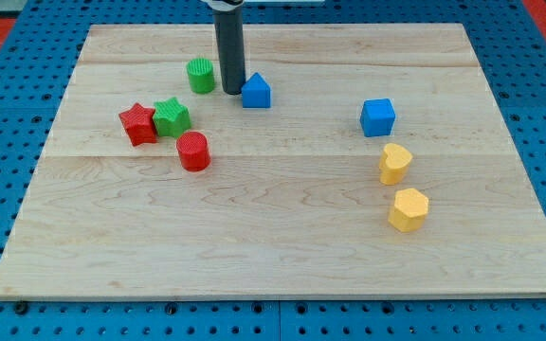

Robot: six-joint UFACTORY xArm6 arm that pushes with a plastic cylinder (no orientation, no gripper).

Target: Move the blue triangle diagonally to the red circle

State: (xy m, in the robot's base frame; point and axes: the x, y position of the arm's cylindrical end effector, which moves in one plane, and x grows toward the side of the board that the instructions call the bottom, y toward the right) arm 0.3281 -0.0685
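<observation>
Blue triangle (256, 92): sits on the bench (282, 256) near the view's top, left of centre. Prism-like block, peaked top, upright.

Target, red circle (193, 152): a short ribbed cylinder, down and toward the view's left from the triangle, well apart from it. The line between them is a clean diagonal.

My tip (232, 91): down on the board just beside the triangle's left face, touching or nearly so; contact cannot be confirmed. No tool fitted, only a plain rod, so nothing grasps and nothing is held.

Neighbours: green cylinder (200, 75) just left of the rod. Green star (171, 116) and red star (138, 124) touch each other, up-left of the red circle; the green star is close to the circle. Blue cube (377, 116), yellow heart-like block (395, 163) and yellow hexagon (409, 209) lie far off at the view's right, irrelevant.

Step, as judged: approach and positioning; the push toward the circle is not yet done.

Next move calls for: the tip is on the wrong side. It should go round to the triangle's upper-right, then push down-left. Risk: clipping the green cylinder during the detour, or the triangle rotating off line.
</observation>
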